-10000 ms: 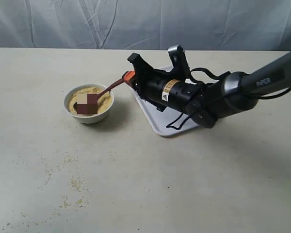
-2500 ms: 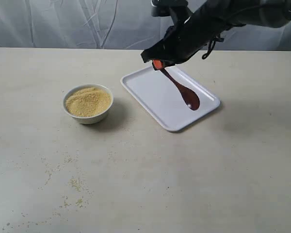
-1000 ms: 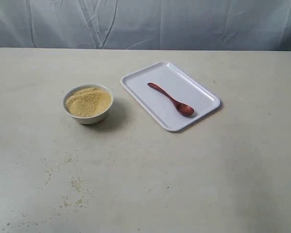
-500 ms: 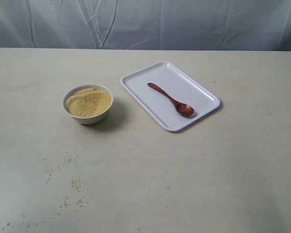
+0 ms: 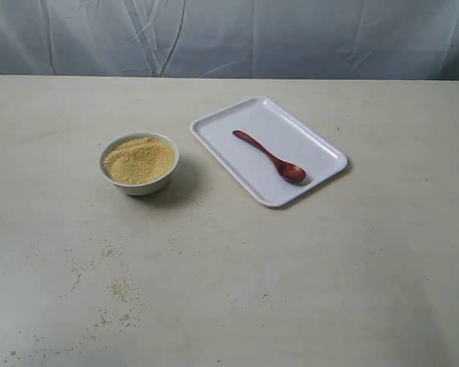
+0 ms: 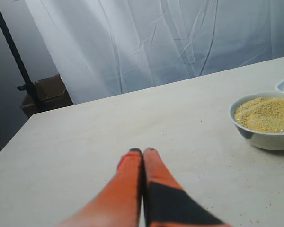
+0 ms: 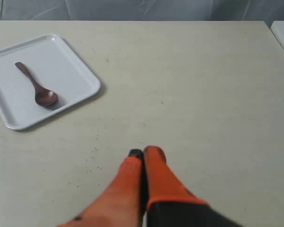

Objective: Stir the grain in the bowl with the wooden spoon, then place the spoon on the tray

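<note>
Pale worktop (image 5: pixel 291 290) before a creased grey-white curtain (image 5: pixel 229 38), exterior view. The bowl (image 5: pixel 141 186) is seen left of centre, upright, with the grain (image 5: pixel 139 160) mounded inside it nearly to the rim. The tray (image 5: pixel 237 130) lies to its right, set at a slant and near the bowl but not touching it. The wooden spoon (image 5: pixel 269 156) is laid flat on the tray, its handle towards the tray's far left corner and its scoop close to the near right rim. Loose greenish-yellow specks (image 5: pixel 118 289) are scattered on the worktop nearer the camera than the bowl.

No arm is seen in the exterior view. Ten seconds earlier the right arm held the spoon with its scoop in the grain; two and a half seconds earlier the spoon was held tilted over the tray. In the last second nothing has shifted: spoon, tray and bowl lie as they did.

The left pincer (image 6: pixel 143 151) is shown clenched and empty above bare worktop, with the bowl off to one side. The right pincer (image 7: pixel 144 152) is likewise clenched and empty, well apart from the tray.
</note>
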Motion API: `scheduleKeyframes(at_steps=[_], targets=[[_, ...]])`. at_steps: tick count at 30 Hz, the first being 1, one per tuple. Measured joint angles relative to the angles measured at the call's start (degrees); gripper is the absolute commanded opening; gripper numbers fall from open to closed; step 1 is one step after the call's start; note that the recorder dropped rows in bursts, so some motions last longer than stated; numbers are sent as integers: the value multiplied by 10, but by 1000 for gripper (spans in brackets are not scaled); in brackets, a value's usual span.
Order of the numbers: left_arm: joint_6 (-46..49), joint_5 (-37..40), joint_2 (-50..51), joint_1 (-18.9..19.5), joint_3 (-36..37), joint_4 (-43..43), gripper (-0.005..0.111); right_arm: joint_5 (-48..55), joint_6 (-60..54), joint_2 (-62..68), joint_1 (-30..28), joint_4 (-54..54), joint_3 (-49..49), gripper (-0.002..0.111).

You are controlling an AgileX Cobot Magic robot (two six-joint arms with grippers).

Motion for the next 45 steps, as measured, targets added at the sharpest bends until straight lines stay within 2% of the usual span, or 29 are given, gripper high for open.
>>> scheduleKeyframes(at_steps=[17,24,27,31,38,45], targets=[[0,0,0,0,0,0,0,0,0,-185,0,18,0,0],[0,0,0,0,0,0,0,-13,0,-191,0,48,18,0],[0,0,0,0,0,0,0,-42,0,-191,0,53,44,0],[0,0,0,0,0,0,0,-130,0,-190,0,59,96,0],[0,0,0,0,0,0,0,-174,0,-190,0,59,190,0],[0,0,0,0,0,0,0,-272,0,-190,0,60,260,0]])
